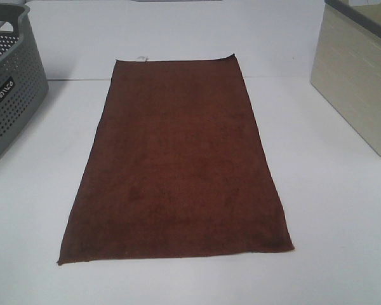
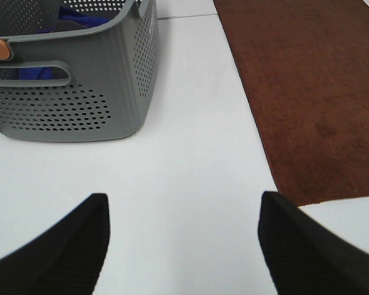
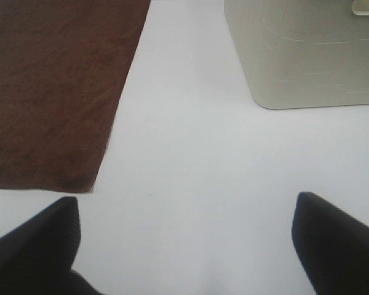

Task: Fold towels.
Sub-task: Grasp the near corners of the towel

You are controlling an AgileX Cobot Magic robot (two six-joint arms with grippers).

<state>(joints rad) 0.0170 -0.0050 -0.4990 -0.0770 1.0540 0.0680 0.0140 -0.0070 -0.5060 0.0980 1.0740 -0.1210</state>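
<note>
Left wrist view: left gripper (image 2: 184, 246) hangs over bare table (image 2: 190, 178), jaws wide apart, nothing between them. Towel (image 2: 320, 92) lies flat just inboard of it, its near corner close beside the inboard finger. Grey basket (image 2: 80, 104) sits ahead on the outboard side, with a blue item (image 2: 80, 15) inside. Right gripper (image 3: 187, 239), same story: jaws spread, empty, towel's other near corner just inboard, beige bin (image 3: 307, 61) ahead outboard.

I judge the first fold isn't begun. To do it well I'd bring each gripper inboard onto its own near corner and pinch both together. Then I'd lift evenly, carry toward the far edge with the white tag (image 1: 141, 60), and match corners before letting go. An uneven lift would skew the fold.

Count: one towel, one tag, two grippers, one basket, one bin.
</note>
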